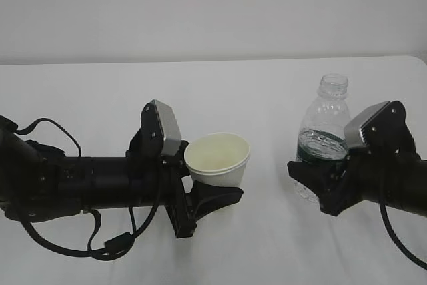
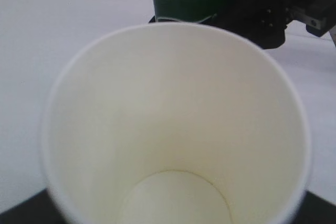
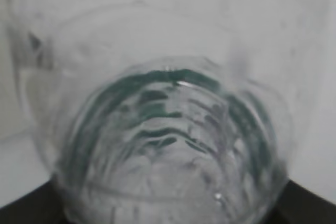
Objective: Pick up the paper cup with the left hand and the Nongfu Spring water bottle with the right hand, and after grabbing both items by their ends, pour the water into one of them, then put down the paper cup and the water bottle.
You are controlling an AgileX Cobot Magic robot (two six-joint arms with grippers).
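Two grips: cup left, bottle right

Both items are held upright above the white table (image 1: 267,85). The paper cup (image 1: 217,159), empty inside, sits clasped in the left hand (image 1: 200,195), left of the Nongfu Spring water bottle (image 1: 324,131). That capless bottle, well apart from the cup, is clasped round its green-labelled lower body by the right hand (image 1: 320,178).
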